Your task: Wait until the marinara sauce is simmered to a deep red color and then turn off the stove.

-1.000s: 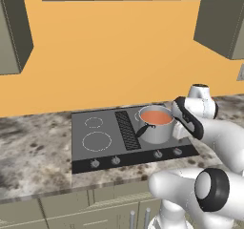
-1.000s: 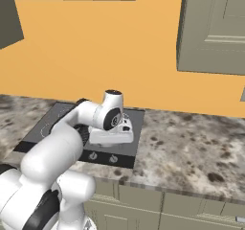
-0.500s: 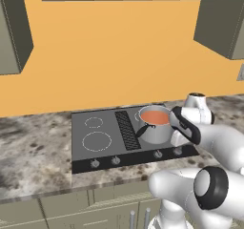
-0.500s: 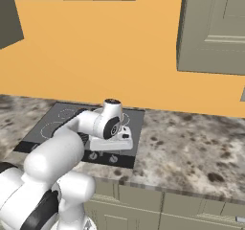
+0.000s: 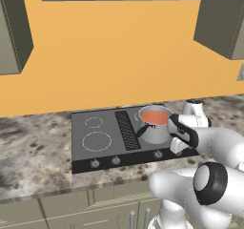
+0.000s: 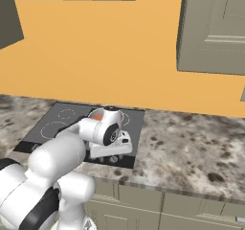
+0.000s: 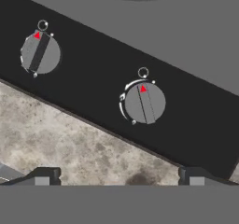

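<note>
The wide dark grey flat stove (image 5: 102,137) is set into the speckled grey-brown stone bench (image 5: 33,151), with white burner rings on its left half and a black ribbed strip down the middle. On its near right burner stands the shiny steel pot with a black handle (image 5: 155,128), holding the smooth orange-red marinara sauce (image 5: 155,115). Along the near edge runs a black strip carrying small round silver-grey knobs (image 5: 116,161).

The white arm's hand is tipped down over the near right corner of the stove, just right of the pot and above the right end of the knob strip. In the hand view, the two dark fingers (image 7: 43,177) are spread wide apart with nothing between them. They hang over the bench's edge, just short of the knob strip. The right knob (image 7: 145,103) lies ahead, between the two fingers and nearer the right one, not touching either. Its red pointer sits beside a small white ring mark. A second knob (image 7: 40,53) lies further left.
</note>
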Available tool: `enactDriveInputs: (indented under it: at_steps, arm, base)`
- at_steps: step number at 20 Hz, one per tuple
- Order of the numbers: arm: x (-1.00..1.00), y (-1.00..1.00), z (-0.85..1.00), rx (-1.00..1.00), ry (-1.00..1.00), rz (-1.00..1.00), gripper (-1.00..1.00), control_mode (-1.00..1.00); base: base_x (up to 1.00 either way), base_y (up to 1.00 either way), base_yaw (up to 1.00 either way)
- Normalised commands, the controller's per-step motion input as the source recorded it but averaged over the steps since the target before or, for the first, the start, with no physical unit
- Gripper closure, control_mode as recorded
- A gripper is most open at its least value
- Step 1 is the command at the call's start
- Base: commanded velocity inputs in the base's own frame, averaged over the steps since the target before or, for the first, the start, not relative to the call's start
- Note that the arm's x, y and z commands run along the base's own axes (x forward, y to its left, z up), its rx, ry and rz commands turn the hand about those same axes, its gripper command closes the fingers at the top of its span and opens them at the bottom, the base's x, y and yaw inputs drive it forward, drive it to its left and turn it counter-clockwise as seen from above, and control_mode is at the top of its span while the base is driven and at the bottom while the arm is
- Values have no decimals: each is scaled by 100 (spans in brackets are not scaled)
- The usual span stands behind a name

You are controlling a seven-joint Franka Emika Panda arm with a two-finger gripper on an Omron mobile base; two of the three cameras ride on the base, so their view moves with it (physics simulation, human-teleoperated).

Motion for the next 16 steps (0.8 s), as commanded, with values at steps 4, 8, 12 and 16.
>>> enactDriveInputs:
  at_steps: [4,8,12,16]
  arm:
    - [-8,0,-2,0,0,15,-100,-100]
    - [0,0,0,0,0,12,-100,-100]
    - [0,6,0,0,0,7,-100,-100]
    - [0,11,0,0,-5,0,-100,-100]
  base:
    - [0,0,0]
    - [0,0,0]
    - [0,0,0]
    - [0,0,0]
